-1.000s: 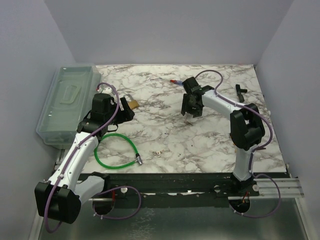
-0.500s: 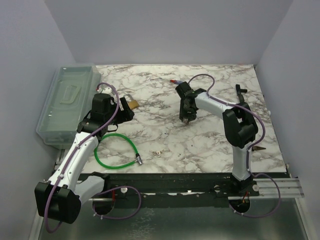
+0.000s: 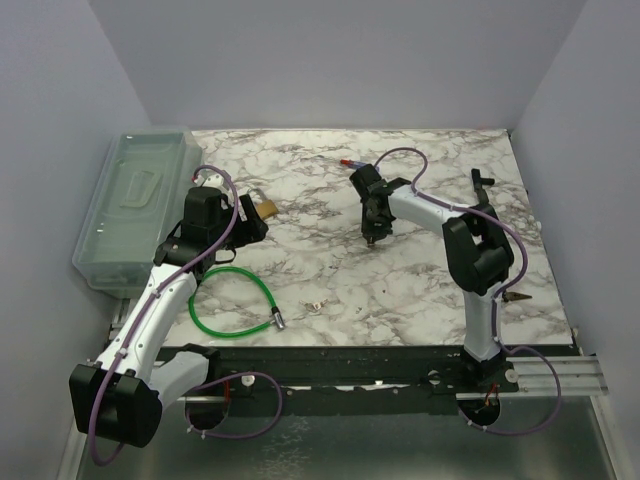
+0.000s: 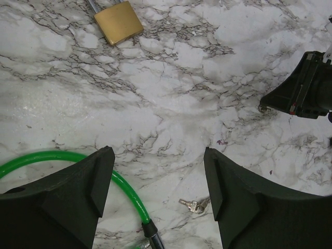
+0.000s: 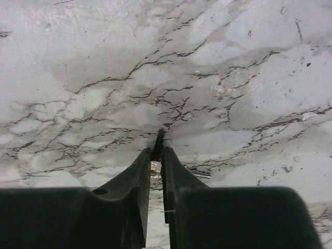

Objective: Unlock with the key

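Note:
My right gripper (image 3: 373, 238) stands tip-down on the marble table, right of centre. In the right wrist view its fingers (image 5: 140, 176) are shut on a small silvery metal piece, the key (image 5: 155, 167), with a thin ring under it. A second small pair of silvery keys (image 4: 193, 206) lies on the table between my left fingers, and also shows in the top view (image 3: 315, 307). My left gripper (image 4: 158, 181) is open and empty above the table. The brass padlock (image 3: 268, 208) lies beyond it, and shows in the left wrist view (image 4: 118, 23).
A green cable (image 3: 235, 300) with a metal tip (image 3: 277, 320) loops at the front left. A clear plastic box (image 3: 135, 205) stands at the left edge. A red and blue item (image 3: 350, 162) and a black part (image 3: 480, 185) lie at the back.
My right gripper has swung left and down to the table and its fingers have closed. The left arm has not moved.

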